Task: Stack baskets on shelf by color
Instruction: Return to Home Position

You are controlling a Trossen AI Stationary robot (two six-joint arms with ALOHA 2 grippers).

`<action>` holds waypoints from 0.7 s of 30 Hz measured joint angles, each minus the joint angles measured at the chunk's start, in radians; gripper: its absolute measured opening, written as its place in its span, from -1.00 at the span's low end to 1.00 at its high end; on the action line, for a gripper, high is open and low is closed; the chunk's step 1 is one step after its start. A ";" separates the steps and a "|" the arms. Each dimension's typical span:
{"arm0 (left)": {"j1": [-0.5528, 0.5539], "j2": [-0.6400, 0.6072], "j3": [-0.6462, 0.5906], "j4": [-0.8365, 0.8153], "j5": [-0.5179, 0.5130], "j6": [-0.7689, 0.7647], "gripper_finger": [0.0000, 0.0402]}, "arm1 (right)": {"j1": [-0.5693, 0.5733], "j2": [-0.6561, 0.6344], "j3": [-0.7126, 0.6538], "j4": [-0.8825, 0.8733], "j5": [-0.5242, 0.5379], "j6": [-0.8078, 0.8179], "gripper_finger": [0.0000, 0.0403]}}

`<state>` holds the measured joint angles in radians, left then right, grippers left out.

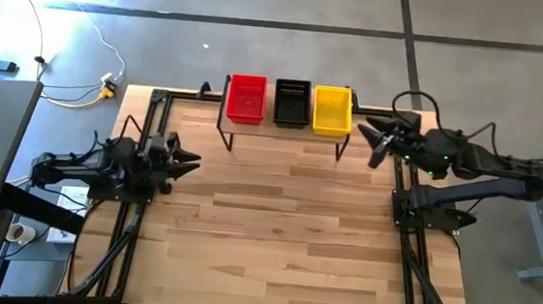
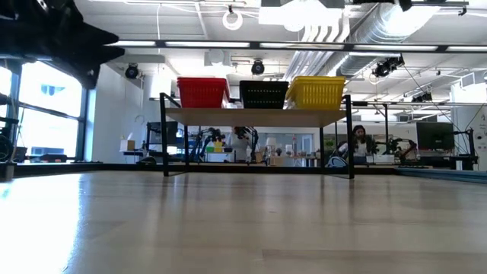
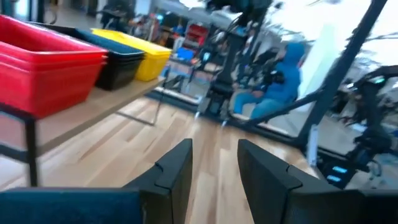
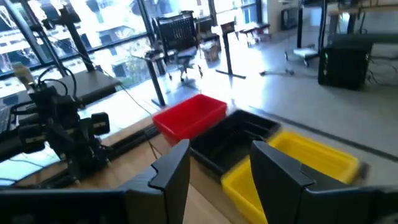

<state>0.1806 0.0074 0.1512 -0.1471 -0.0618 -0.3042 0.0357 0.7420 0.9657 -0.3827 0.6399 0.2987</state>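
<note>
Three stacks of baskets stand in a row on the shelf [image 1: 283,132] at the table's far edge: red [image 1: 246,100] on the left, black [image 1: 292,102] in the middle, yellow [image 1: 332,109] on the right. Their bottoms rest on the wood plank [image 2: 259,116]. My left gripper [image 1: 191,162] is open near the table's left edge, well short of the shelf, holding nothing. My right gripper [image 1: 370,138] is open just right of the yellow stack, raised, with nothing between its fingers [image 4: 214,168].
The shelf's thin black legs [image 2: 165,144] stand on the table near its far edge. Black frame rails [image 1: 130,228] run along the table's left and right sides. Bare wood [image 1: 285,231] stretches from the shelf toward the near edge. A person in blue [image 3: 277,81] sits beyond the table.
</note>
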 joint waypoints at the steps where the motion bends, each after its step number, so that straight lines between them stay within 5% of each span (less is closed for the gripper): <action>1: 0.000 0.000 -0.023 0.039 0.012 0.000 -0.42 | 0.000 -0.021 0.000 -0.036 0.000 0.013 -0.25; 6: 0.000 0.000 -0.130 0.197 0.024 -0.007 -0.42 | 0.000 -0.093 0.000 -0.232 -0.005 0.090 -0.25; 12: 0.005 0.029 -0.140 0.165 0.013 0.001 -0.42 | 0.000 -0.151 -0.002 -0.365 -0.002 0.083 -0.25; 21: 0.005 0.040 -0.140 0.162 0.009 0.027 -0.42 | 0.000 -0.388 -0.319 -0.134 -0.137 0.018 -0.25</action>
<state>0.1856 0.0479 0.0116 0.0150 -0.0528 -0.2768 0.0357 0.3541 0.6472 -0.5165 0.5029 0.3172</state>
